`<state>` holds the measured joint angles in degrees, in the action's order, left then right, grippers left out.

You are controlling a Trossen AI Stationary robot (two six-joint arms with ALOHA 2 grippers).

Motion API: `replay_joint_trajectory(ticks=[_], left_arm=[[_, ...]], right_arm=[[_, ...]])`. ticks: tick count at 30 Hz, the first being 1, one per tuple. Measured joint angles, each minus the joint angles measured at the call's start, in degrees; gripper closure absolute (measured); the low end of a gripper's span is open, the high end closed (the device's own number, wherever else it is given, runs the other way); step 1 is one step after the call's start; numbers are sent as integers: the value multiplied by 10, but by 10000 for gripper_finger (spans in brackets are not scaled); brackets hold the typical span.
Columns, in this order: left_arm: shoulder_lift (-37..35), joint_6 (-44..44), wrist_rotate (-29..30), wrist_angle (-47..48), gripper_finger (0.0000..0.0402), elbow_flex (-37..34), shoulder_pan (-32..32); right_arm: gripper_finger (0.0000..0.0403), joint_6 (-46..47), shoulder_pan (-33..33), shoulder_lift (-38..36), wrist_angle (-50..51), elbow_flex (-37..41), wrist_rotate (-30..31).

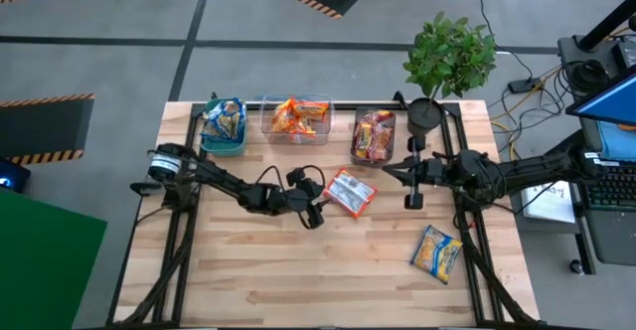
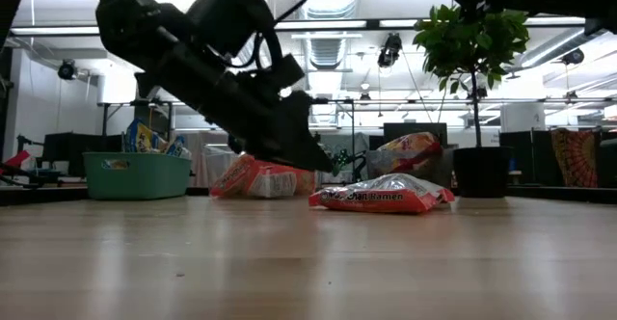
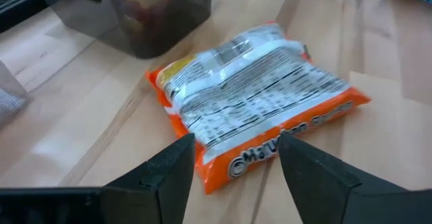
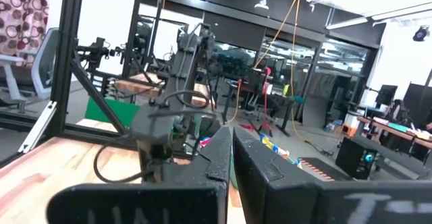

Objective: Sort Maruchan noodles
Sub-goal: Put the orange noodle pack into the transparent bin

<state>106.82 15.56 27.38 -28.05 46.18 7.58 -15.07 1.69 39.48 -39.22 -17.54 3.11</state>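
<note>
Left gripper (image 3: 233, 166), fingers half open, sits just short of the orange Maruchan packet (image 3: 256, 106), long axis crosswise to them; right gripper (image 4: 231, 160) pinched shut, farther off.

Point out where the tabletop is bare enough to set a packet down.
Bare: the near half of the table, left of the blue-and-yellow packet. Crowded: the far edge, with the teal bin, clear bin, grey bin, and the orange packet at the left gripper.

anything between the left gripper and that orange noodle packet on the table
Nothing visible does. The left gripper is open, and the orange packet lies flat on bare wood just ahead of it. The grey bin sits beyond the packet, not in between.
</note>
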Motion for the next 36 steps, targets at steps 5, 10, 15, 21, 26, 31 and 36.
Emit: replay_joint_trajectory(ticks=[5,10,15,21,26,31,36], left_arm=[[20,-4,-23,-16,192,0,-14],[56,-25,-42,-71,191,0,-22],[83,-25,-42,-101,191,0,-26],[91,-25,-44,-105,196,1,-27],[93,-25,-42,-109,210,1,-33],[93,-8,-41,-109,253,1,-39],[93,3,-30,-109,332,1,-39]], right_arm=[[394,0,0,0,0,0,0],[394,0,0,0,0,0,0],[394,0,0,0,3,0,0],[394,0,0,0,5,0,0],[394,-1,0,0,10,0,0],[394,-1,0,0,18,0,20],[394,-10,0,0,55,0,84]])
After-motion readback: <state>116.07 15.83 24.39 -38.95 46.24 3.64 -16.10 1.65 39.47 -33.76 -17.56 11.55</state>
